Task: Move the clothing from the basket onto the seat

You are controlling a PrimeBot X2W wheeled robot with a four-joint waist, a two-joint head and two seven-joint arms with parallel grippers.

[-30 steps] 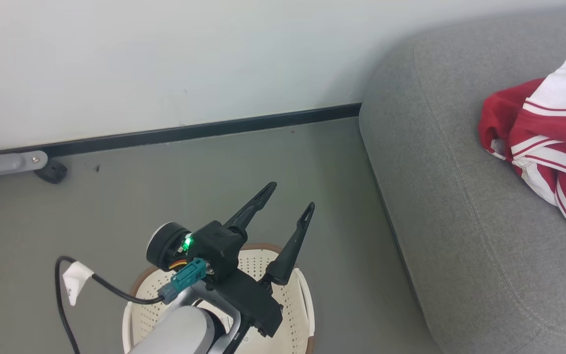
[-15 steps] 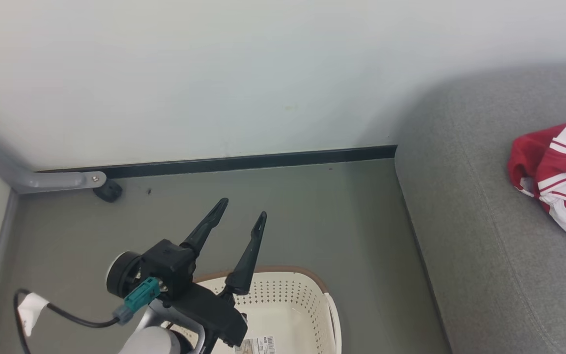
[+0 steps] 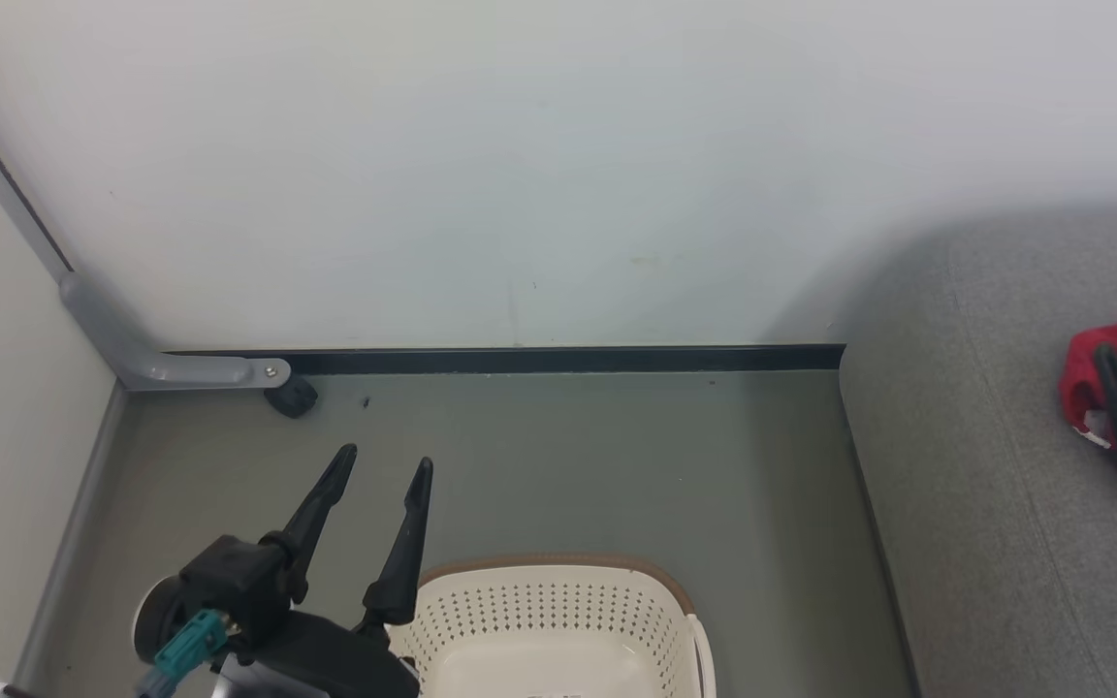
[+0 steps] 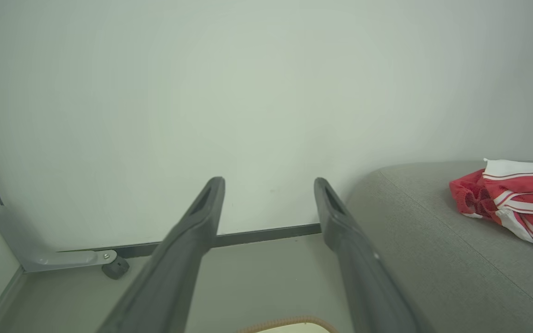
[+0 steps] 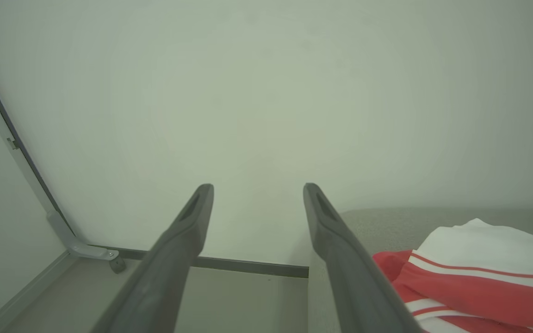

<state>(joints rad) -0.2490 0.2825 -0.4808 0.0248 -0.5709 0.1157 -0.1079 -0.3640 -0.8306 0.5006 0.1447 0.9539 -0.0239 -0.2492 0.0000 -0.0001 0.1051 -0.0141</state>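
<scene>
The head camera has swung left, and the left gripper (image 3: 384, 461), earlier above the oval cream perforated plastic basket (image 3: 558, 606), now stands at its left rim, jaws wide apart and empty. The right gripper (image 5: 258, 188), equally spread and holding nothing, hangs just beside the crumpled red, white-striped fabric clothing (image 5: 470, 291), which lies on the large grey upholstered seat (image 3: 985, 504).
</scene>
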